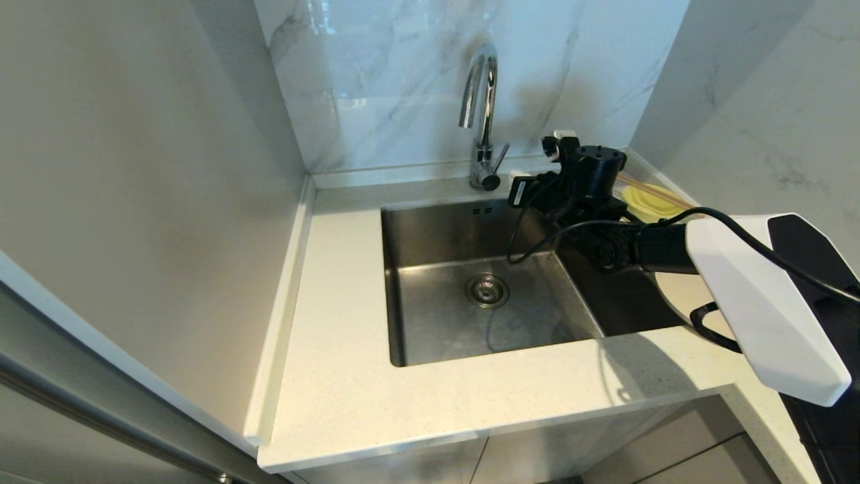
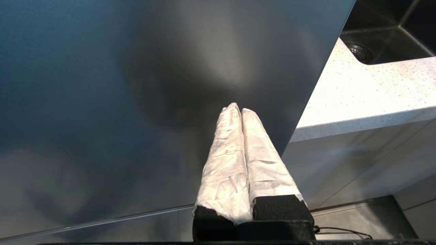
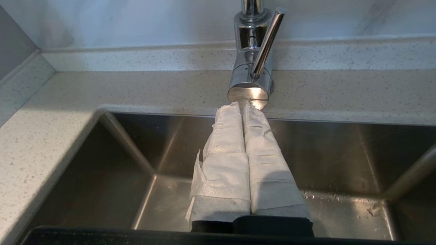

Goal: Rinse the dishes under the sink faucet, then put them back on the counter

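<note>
Dishes: a pale-yellow bowl [image 1: 646,202] with thin wooden chopsticks [image 1: 655,191] sits on the white speckled counter [image 1: 336,376] at the far right, beyond the right arm; the plate cannot be made out. The square steel sink [image 1: 430,316] is set in the counter, its round drain strainer [image 1: 486,290] near the middle and two overflow slots [image 1: 481,210] on the far wall. The chrome gooseneck faucet [image 1: 481,107] stands behind the sink, lever [image 3: 267,41] angled up and to the right. Right gripper [image 3: 242,106]: over the sink's far edge, tips just before the faucet base, jaws pressed together, holding nothing. Left gripper [image 2: 237,109]: low at the near left, beside a grey panel [image 2: 136,102], jaws closed and empty.
</note>
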